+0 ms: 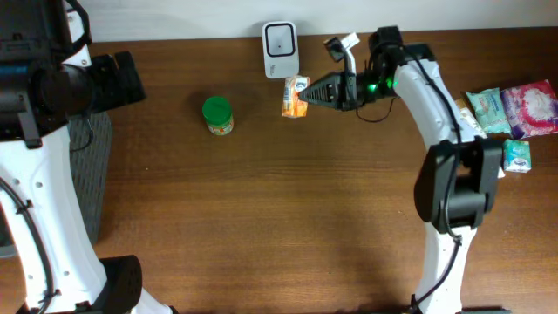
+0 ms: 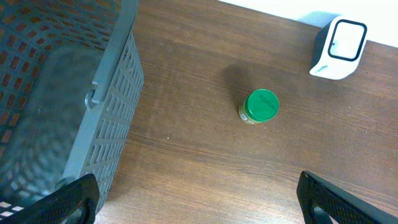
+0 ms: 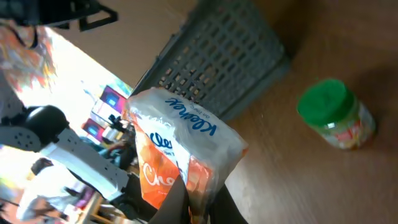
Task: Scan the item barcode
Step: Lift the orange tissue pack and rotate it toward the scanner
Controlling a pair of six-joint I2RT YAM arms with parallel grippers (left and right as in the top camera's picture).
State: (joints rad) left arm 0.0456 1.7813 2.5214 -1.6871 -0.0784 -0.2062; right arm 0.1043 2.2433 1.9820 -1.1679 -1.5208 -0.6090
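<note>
Grips the orange tissue pack [image 1: 296, 96] in the closed right gripper [image 1: 312, 91], just before the scanner [image 1: 281, 49] at the desk's [image 1: 305, 201] back edge; holds the left gripper [image 2: 199, 199] wide open, empty; pickup seemingly done; barcode read itself left, unconfirmed.

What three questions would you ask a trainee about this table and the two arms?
1. True or false: the right tool is shut on the tissue pack, close to the white scanner.
2. What colour is the lid of the jar standing on the table? A red, B green, C blue.
3. In one word: which side's tool stands open, holding nothing?

Key
1. True.
2. B.
3. Left: the left tool is wide open above the table.
</note>
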